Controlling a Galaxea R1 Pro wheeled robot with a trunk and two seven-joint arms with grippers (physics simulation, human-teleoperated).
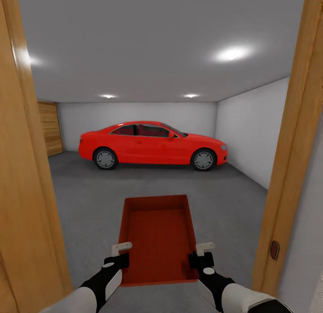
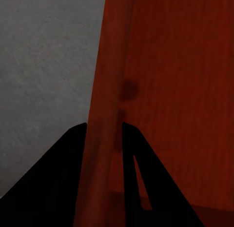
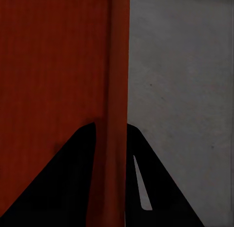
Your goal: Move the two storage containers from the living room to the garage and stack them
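Bin [image 1: 158, 236], orange-red, rectangular and open on top, with thin straight walls and a finely ribbed flat bottom, hangs above the grey speckled concrete floor [image 1: 89, 192] between the wooden door posts [image 1: 22, 169]. Left gripper [image 1: 117, 254] is closed on its left wall [image 2: 105, 139], one dark finger on each side. Right gripper [image 1: 202, 254] pinches the right wall [image 3: 117, 139] likewise. Beyond stands a glossy red car [image 1: 152, 145] before plain white walls.

A wooden door frame [image 1: 294, 138] borders the view on both sides; beyond it, dark grey concrete floor [image 1: 89, 192], plain grey-white walls [image 1: 251, 124], a wood-panelled door [image 1: 50, 128] far left; a red car [image 1: 152, 145] parked broadside; ceiling lights [image 1: 231, 54] glowing overhead.
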